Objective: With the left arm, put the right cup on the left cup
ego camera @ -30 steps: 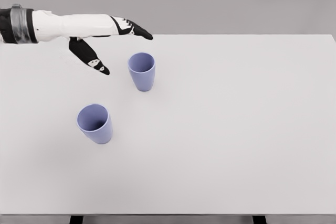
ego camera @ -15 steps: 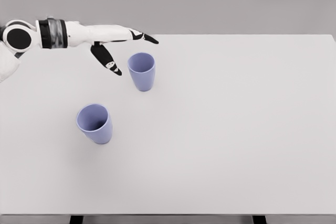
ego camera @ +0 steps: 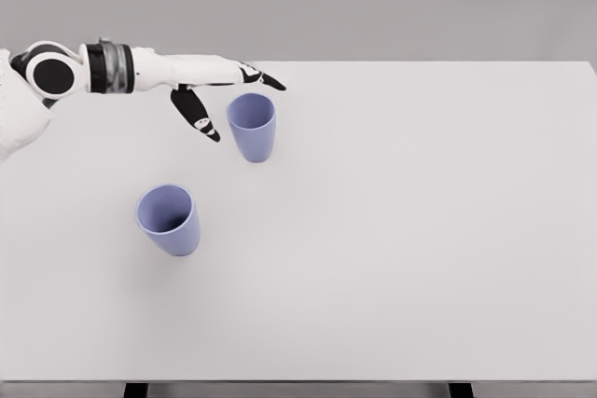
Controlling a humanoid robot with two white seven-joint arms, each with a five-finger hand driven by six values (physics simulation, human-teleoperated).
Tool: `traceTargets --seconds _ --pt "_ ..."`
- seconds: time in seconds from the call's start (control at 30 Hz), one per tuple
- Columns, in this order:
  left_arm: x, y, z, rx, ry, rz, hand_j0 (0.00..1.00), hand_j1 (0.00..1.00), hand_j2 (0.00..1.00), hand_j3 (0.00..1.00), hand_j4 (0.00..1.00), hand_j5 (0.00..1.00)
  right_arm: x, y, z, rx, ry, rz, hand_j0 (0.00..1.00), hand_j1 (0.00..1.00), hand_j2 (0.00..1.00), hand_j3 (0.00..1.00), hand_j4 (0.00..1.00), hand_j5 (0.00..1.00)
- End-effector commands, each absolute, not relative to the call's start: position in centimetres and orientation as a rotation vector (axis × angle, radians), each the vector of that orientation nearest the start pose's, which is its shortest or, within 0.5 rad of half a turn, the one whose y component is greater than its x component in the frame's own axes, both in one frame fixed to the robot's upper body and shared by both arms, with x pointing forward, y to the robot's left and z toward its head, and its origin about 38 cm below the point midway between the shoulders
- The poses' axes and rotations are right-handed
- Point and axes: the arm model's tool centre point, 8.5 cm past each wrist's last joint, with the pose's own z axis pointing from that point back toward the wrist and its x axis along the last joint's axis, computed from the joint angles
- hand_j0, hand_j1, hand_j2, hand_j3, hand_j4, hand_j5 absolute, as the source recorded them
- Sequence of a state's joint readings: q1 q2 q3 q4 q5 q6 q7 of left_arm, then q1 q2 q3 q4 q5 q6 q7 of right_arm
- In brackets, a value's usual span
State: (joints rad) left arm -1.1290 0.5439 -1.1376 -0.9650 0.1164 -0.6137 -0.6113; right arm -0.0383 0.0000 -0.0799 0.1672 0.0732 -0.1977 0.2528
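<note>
Two lavender cups stand upright on the white table (ego camera: pixel 420 230). The right cup (ego camera: pixel 252 126) is farther back; the left cup (ego camera: pixel 169 219) is nearer and to the left. My left hand (ego camera: pixel 233 100) reaches in from the left at the height of the right cup's rim. It is open: the black fingers (ego camera: pixel 261 76) stretch past the cup's far side and the thumb (ego camera: pixel 198 116) hangs just left of the cup. I see no contact with the cup. My right arm is out of view.
The table's far edge runs just behind the hand. Dark table legs (ego camera: pixel 136 390) show at the bottom edge.
My left arm has moved right and slightly down toward the right cup, and the thumb now sits close beside it. Both cups stayed where they were.
</note>
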Motion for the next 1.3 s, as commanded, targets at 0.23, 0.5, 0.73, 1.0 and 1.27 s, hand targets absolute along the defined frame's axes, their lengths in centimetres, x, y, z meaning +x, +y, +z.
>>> traceTargets --seconds 0.23,0.5,0.73,1.0,1.27 --pt "52.2 19.6 23.4 -0.049 -1.468 -1.961 1.0 1.0 1.0 1.0 1.0 1.0 -1.2 -24.5 -25.6 0.178 -0.07 0.003 1.0 1.0 1.0 1.0 1.0 1.0" --pt "52.6 20.7 23.0 -0.026 -1.443 -1.941 1.0 1.0 1.0 1.0 1.0 1.0 -1.2 -24.5 -25.6 0.178 -0.07 0.005 1.0 1.0 1.0 1.0 1.0 1.0" --pt "53.2 19.4 23.0 0.041 -1.435 -1.992 1.0 1.0 1.0 1.0 1.0 1.0 -1.2 -24.5 -25.6 0.178 -0.07 0.003 1.0 1.0 1.0 1.0 1.0 1.0" --pt "52.8 18.9 21.7 0.01 -1.424 -1.99 1.0 1.0 1.0 1.0 1.0 1.0 -1.2 -24.5 -25.6 0.178 -0.07 0.005 1.0 1.0 1.0 1.0 1.0 1.0" --pt "52.8 19.2 21.6 0.01 -1.42 -1.986 0.71 0.71 0.71 0.71 0.71 0.71 -1.2 -24.5 -25.6 0.178 -0.07 0.003 1.0 1.0 1.0 1.0 1.0 1.0"
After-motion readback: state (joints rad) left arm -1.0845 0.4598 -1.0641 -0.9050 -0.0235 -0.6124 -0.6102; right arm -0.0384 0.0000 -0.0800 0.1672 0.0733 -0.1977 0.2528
